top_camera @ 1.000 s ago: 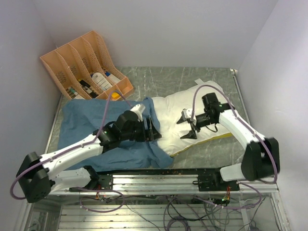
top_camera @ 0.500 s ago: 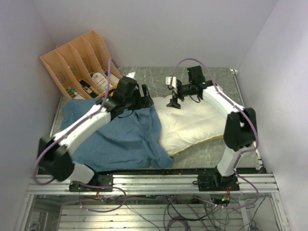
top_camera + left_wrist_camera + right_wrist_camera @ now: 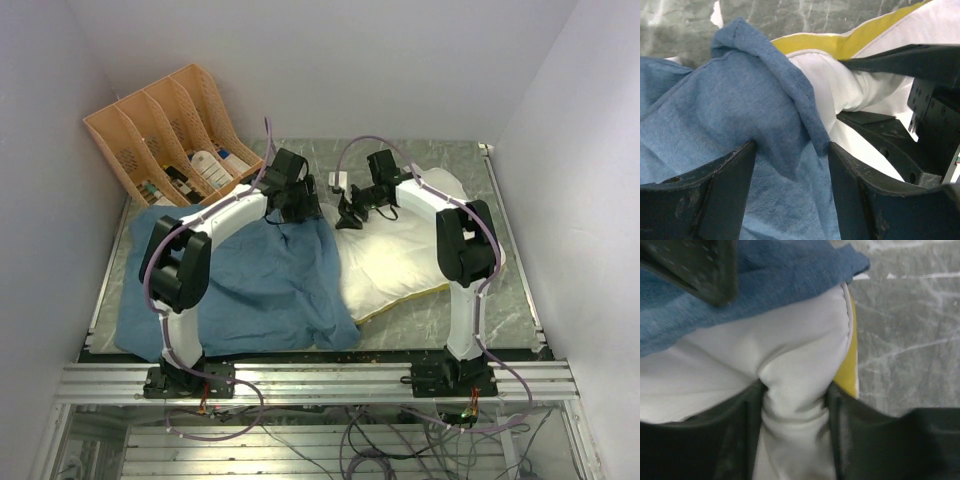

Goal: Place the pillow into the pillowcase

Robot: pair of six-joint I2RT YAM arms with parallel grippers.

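The cream-white pillow (image 3: 405,250) lies at the right of the table, yellow edge along its front. The blue pillowcase (image 3: 250,285) lies wrinkled on the left, its right edge over the pillow's left side. My right gripper (image 3: 346,212) is closing on the pillow's far left corner, and the white cloth (image 3: 795,375) bunches between its fingers (image 3: 850,430). My left gripper (image 3: 305,208) is beside it at the pillowcase's far right corner. Its jaws stand apart around a raised fold of blue cloth (image 3: 785,115), with the pillow (image 3: 840,85) and its yellow edge just beyond.
An orange file organizer (image 3: 175,130) with bottles in it stands at the back left, close to the left arm. Grey marble table (image 3: 440,165) shows behind the pillow. Walls close in on the left, back and right. A metal rail (image 3: 320,380) runs along the front.
Both arms have swung from the middle of the table to the far side. The right gripper is now closing on the pillow's far left corner, and the left gripper sits at the pillowcase's far right corner.
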